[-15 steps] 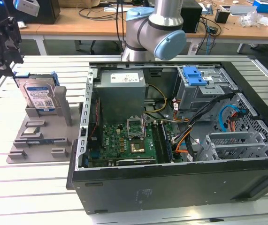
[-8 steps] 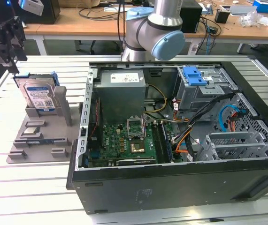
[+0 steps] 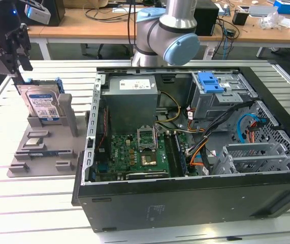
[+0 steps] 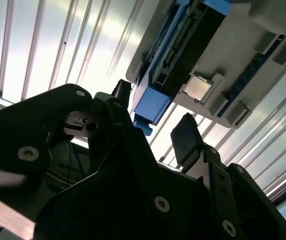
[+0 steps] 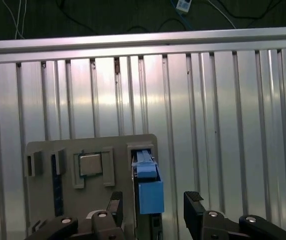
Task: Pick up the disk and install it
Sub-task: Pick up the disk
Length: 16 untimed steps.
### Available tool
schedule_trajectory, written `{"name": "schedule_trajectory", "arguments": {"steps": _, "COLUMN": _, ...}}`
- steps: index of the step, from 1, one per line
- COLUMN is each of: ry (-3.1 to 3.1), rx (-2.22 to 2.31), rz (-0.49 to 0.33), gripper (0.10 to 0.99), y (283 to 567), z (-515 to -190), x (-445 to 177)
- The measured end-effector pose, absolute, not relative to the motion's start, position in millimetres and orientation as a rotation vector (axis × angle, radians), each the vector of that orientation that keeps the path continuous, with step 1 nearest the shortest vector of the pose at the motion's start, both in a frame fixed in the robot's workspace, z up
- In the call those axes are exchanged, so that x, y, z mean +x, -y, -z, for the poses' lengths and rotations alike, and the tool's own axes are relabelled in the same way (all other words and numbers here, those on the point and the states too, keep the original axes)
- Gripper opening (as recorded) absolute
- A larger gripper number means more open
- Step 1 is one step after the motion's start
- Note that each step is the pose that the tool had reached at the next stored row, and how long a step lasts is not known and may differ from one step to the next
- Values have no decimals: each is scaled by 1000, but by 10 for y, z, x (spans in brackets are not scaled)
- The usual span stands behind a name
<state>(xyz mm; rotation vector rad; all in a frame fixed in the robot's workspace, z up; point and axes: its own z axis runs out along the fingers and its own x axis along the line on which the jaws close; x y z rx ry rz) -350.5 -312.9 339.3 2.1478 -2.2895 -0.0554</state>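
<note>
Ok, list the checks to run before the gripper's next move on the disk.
1. Gripper open: ok.
2. Disk upright in the grey holder: ok.
3. Disk lined up between the fingers in the first wrist view: ok.
4. Disk gripped: not ok, the fingers stand clear of it.
5. Drive bay free to take the disk: cannot tell.
</note>
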Motion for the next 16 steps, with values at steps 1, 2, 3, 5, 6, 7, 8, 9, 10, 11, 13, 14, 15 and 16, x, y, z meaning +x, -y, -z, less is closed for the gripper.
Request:
{"name": "schedule_trajectory", "arguments": {"steps": 1, "ry": 2289, "rx": 2148, "rz": 55, "gripper": 600, "y": 3129, "z": -3374, "x": -3505}}
{"name": "schedule_trajectory", "arguments": {"steps": 2, "ry": 2287, "rx": 2149, "rz": 52, "gripper": 600, "y": 3128, "z": -3351, "x": -3505}}
{"name": "schedule_trajectory", "arguments": {"steps": 3, "ry": 2283, "rx": 2147, "rz": 46, "gripper": 600, "y": 3128, "z": -3337, "x": -3504}}
{"name": "schedule_trajectory", "arguments": {"steps": 5, "ry": 2275, "rx": 2146, "rz": 36, "gripper": 600, "y": 3127, "z": -3290, "x": -3497}}
{"name": "schedule_trajectory", "arguments": {"steps": 6, "ry": 2274, "rx": 2148, "rz": 36, "gripper": 600, "y": 3122, "z": -3258, "x": -3494}}
{"name": "schedule_trajectory", "arguments": {"steps": 7, "ry": 2272, "rx": 2149, "rz": 36, "gripper": 600, "y": 3119, "z": -3221, "x": -3492}}
{"name": "schedule_trajectory", "arguments": {"steps": 8, "ry": 2271, "rx": 2151, "rz": 36, "gripper": 600, "y": 3117, "z": -3191, "x": -3491}}
{"name": "schedule_trajectory", "arguments": {"steps": 9, "ry": 2271, "rx": 2151, "rz": 36, "gripper": 600, "y": 3115, "z": -3174, "x": -3491}}
{"name": "schedule_trajectory", "arguments": {"steps": 10, "ry": 2270, "rx": 2152, "rz": 36, "gripper": 600, "y": 3114, "z": -3156, "x": -3491}}
{"name": "schedule_trajectory", "arguments": {"steps": 11, "ry": 2269, "rx": 2153, "rz": 36, "gripper": 600, "y": 3110, "z": -3120, "x": -3491}}
{"name": "schedule_trajectory", "arguments": {"steps": 13, "ry": 2266, "rx": 2156, "rz": 36, "gripper": 600, "y": 3106, "z": -3082, "x": -3488}}
{"name": "schedule_trajectory", "arguments": {"steps": 14, "ry": 2264, "rx": 2157, "rz": 36, "gripper": 600, "y": 3102, "z": -3057, "x": -3485}}
{"name": "schedule_trajectory", "arguments": {"steps": 15, "ry": 2263, "rx": 2159, "rz": 35, "gripper": 600, "y": 3099, "z": -3039, "x": -3482}}
{"name": "schedule_trajectory", "arguments": {"steps": 16, "ry": 2261, "rx": 2160, "rz": 35, "gripper": 600, "y": 3096, "z": -3020, "x": -3478}}
